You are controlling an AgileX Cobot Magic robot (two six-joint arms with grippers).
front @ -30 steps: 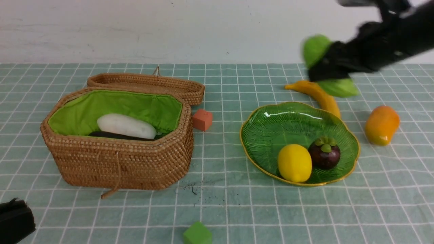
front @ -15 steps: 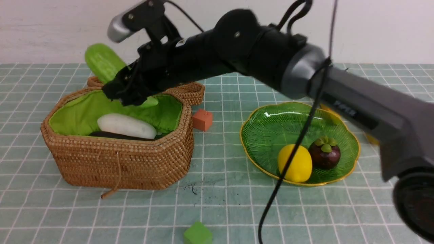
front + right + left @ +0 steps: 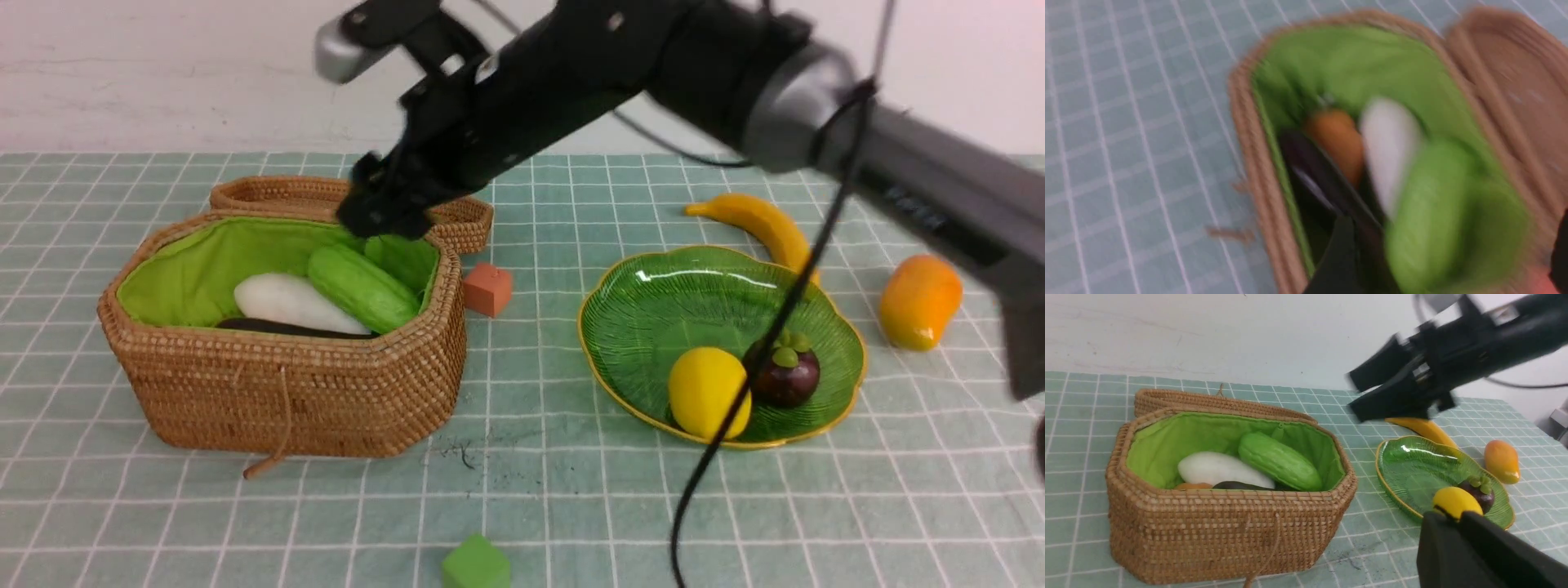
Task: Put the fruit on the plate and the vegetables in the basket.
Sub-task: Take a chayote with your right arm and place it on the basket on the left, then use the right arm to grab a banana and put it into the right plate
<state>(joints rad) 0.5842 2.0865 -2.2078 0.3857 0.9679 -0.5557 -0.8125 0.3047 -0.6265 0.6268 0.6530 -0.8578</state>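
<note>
Green gourd [image 3: 362, 287] is lying in basket [image 3: 286, 392]; right hand [image 3: 382, 217] is hovering open, empty; banana [image 3: 759, 222], mango [image 3: 918, 300] are awaiting plate [image 3: 678, 318].

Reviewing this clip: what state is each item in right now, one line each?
Basket: lid open, folded back.
Gourd: lying in basket, ungripped.
Radish: in basket.
Eggplant: in basket.
Potato: in basket, mostly hidden.
Plate: flat on cloth, partly filled.
Lemon: on plate.
Mangosteen: on plate.
Banana: on cloth, behind plate.
Mango: on cloth, off plate.
Right gripper: open, empty, above basket.
Left gripper: shut, empty.
</note>
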